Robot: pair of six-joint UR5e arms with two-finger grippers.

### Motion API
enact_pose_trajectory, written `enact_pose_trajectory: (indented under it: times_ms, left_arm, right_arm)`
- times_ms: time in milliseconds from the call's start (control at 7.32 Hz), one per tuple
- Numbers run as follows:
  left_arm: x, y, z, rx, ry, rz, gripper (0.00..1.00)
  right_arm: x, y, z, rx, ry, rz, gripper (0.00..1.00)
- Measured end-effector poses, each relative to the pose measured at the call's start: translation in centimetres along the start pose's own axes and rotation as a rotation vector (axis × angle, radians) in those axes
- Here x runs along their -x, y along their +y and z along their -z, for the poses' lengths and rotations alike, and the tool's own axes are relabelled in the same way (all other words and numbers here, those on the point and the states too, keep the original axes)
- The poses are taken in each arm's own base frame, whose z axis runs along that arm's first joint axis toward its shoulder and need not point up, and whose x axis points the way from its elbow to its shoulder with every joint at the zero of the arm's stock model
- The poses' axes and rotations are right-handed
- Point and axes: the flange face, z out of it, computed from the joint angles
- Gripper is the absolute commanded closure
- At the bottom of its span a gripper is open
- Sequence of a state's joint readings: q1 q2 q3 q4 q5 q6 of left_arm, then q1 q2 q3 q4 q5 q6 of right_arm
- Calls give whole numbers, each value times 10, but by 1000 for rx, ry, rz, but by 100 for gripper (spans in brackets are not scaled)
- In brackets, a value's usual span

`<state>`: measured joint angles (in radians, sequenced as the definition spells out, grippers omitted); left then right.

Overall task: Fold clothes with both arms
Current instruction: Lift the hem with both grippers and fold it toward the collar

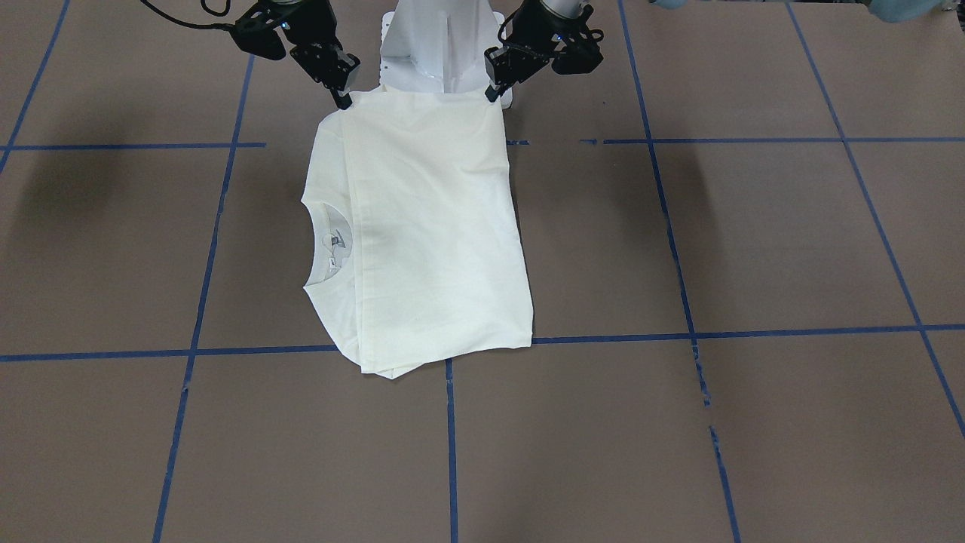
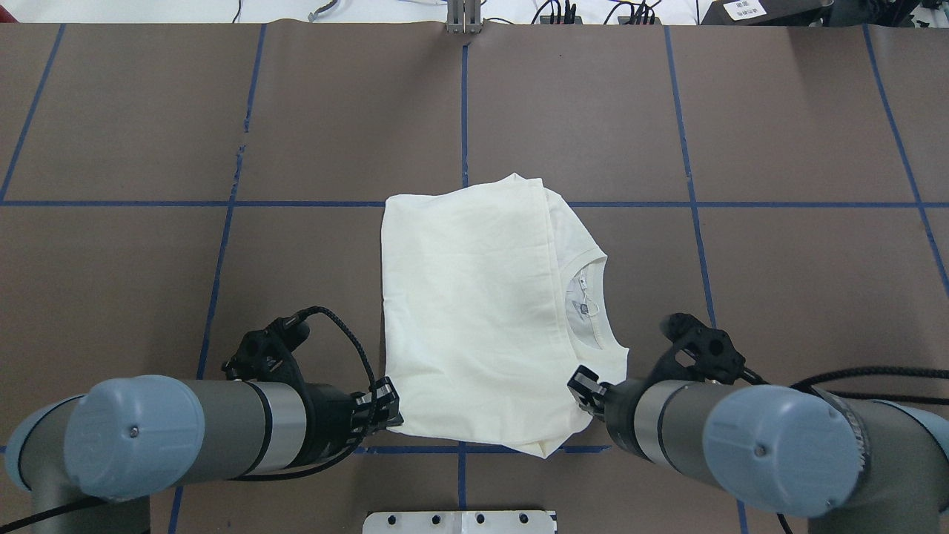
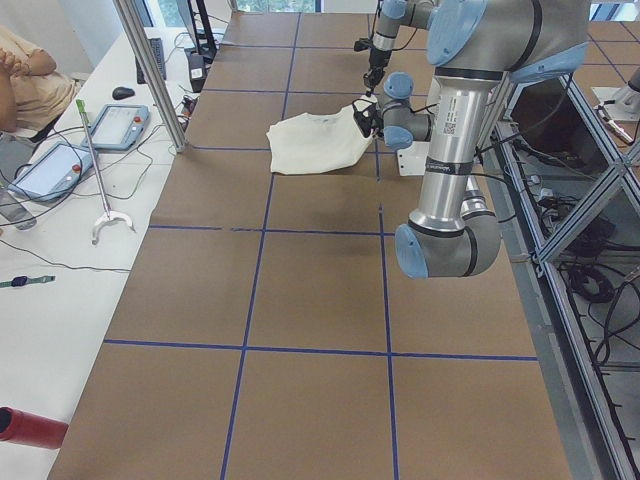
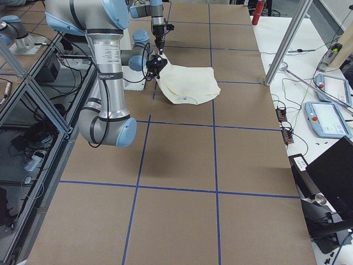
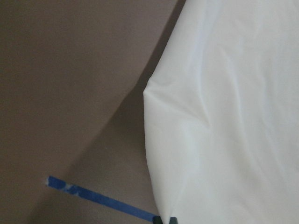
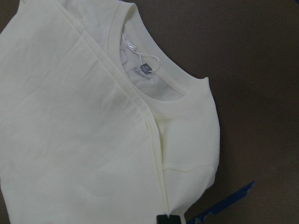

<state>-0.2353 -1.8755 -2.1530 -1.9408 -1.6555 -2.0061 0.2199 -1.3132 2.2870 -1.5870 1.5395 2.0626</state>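
Note:
The cream T-shirt (image 2: 474, 311) lies folded on the brown table. Its ribbed collar (image 2: 599, 297) points to the robot's right and also shows in the right wrist view (image 6: 154, 70). My left gripper (image 2: 389, 415) is shut on the shirt's near left corner (image 5: 187, 186). My right gripper (image 2: 582, 389) is shut on the near right corner, by the shoulder. In the front-facing view the near side edge runs taut between the right gripper (image 1: 343, 98) and the left gripper (image 1: 491, 92).
The white pedestal base (image 2: 460, 521) sits just behind the shirt's near edge. Blue tape lines (image 2: 463, 111) grid the table. A silver grabber pole (image 3: 95, 170), tablets and an operator (image 3: 25, 80) are at the side table beyond the far edge.

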Motion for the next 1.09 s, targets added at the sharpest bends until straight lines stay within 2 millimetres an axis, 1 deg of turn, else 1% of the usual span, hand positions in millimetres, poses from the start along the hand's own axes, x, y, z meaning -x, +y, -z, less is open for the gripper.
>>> enact_pose_trajectory:
  times_ms: [137,273,410,683,820,956,1093]
  left_arm:
    - [-13,-22,3,-48,8,-11,100]
    - [-28,-48,-3,-101,13,-37,100]
    - [-44,-77,-12,-157,14,-62,100]
    - [-77,-145,-35,-266,8,-106,100]
    - [-87,-174,-48,-301,13,-119,100]
    - [-91,-199,-63,-327,14,-128,100]
    - [-94,-218,-80,-344,7,-138,100]
  right_arm:
    - [37,-18,-6,-26,8,12,100]
    - [65,-42,-14,-49,18,27,100]
    - [86,-69,-24,-73,27,48,100]
    - [124,-132,-49,-82,40,66,100]
    - [144,-159,-69,-84,51,74,100]
    - [165,-184,-93,-92,65,81,100]
    - [181,-203,-112,-92,75,93,100]
